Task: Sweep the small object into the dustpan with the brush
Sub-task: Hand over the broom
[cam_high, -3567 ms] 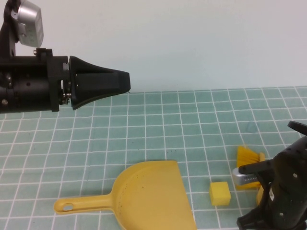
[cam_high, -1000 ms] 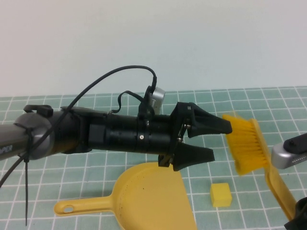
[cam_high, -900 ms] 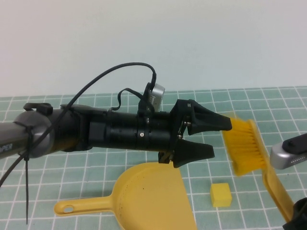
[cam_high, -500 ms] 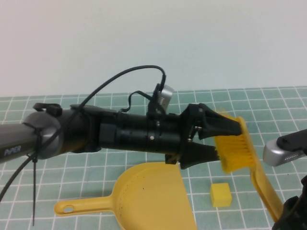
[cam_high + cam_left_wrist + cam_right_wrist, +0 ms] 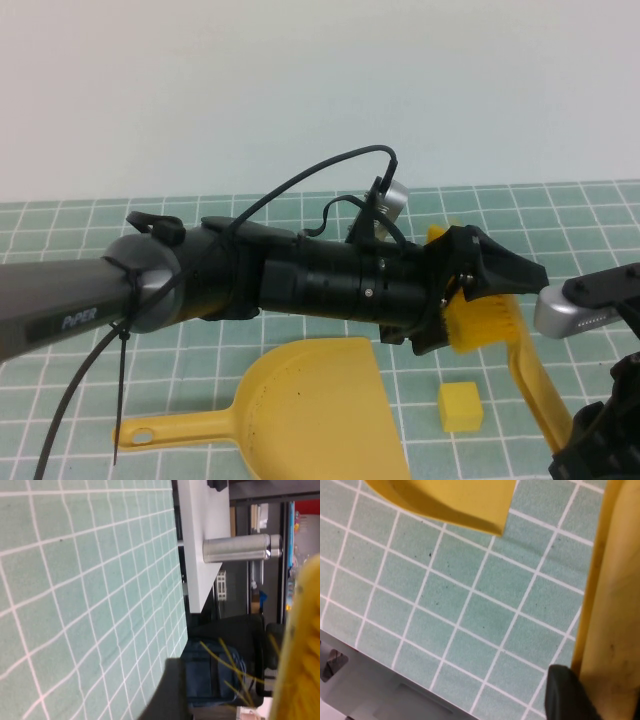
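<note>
A green mat with white squares lies under the left gripper; a plain pale wall stands behind it; soft, even light.

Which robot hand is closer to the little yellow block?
Left. The left gripper hangs well above the small yellow block, around the brush head. The right gripper holds the brush handle farther off, at the table's right edge.

Bright even light, soft shadows; slight blur

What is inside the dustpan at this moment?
The dustpan pan shows bare; the cube sits on the mat beside it. Left gripper straddles the brush head; right gripper holds its handle, low right.
</note>
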Tool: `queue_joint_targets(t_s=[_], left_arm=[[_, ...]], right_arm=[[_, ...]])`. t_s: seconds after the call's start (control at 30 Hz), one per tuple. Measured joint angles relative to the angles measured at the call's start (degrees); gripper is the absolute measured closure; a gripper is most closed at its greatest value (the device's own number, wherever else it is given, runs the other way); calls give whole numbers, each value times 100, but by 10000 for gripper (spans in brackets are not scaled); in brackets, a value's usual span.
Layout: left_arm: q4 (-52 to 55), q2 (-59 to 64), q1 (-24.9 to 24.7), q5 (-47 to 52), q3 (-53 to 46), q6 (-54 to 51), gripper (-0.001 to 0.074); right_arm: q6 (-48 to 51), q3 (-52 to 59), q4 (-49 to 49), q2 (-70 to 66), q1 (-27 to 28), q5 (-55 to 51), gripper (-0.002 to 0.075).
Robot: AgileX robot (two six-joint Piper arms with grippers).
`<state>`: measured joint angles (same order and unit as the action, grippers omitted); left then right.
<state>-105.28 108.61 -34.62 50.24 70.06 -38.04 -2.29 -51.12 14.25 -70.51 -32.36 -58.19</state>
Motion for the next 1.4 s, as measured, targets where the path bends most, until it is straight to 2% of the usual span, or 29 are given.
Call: queue_joint_targets(t_s=[0.07, 0.2, 0.23, 0.63, 0.73, 0.83, 0.9, 1.0, 1.23, 1.4], left_arm=[[0, 9, 0, 20, 0, 94, 274], [0, 9, 0, 59, 0, 46, 681], [0, 9, 0, 59, 0, -51, 729], [10, 9, 0, 201, 0, -187, 735], [10, 9, 0, 302, 0, -245, 735], [10, 9, 0, 340, 0, -333, 735], [63, 9, 0, 344, 0, -356, 735], [130, 9, 22, 389, 0, -434, 735], [117, 12, 407, 1283, 0, -827, 735], [92, 12, 767, 2063, 0, -1140, 735]], right_arm=[[0, 0, 13, 0, 0, 0, 515], [26, 0, 36, 0, 0, 0, 515], [36, 0, 36, 0, 0, 0, 515], [85, 0, 135, -13, 0, -10, 513], [100, 0, 217, -13, 0, 1, 475], [173, 0, 426, -13, 0, 109, 323], [229, -10, 485, -13, 0, 161, 181], [375, -35, 483, -13, 0, 76, 92], [267, -175, 86, 91, 0, -65, 117], [-460, -395, -1119, 448, 0, -201, 120]])
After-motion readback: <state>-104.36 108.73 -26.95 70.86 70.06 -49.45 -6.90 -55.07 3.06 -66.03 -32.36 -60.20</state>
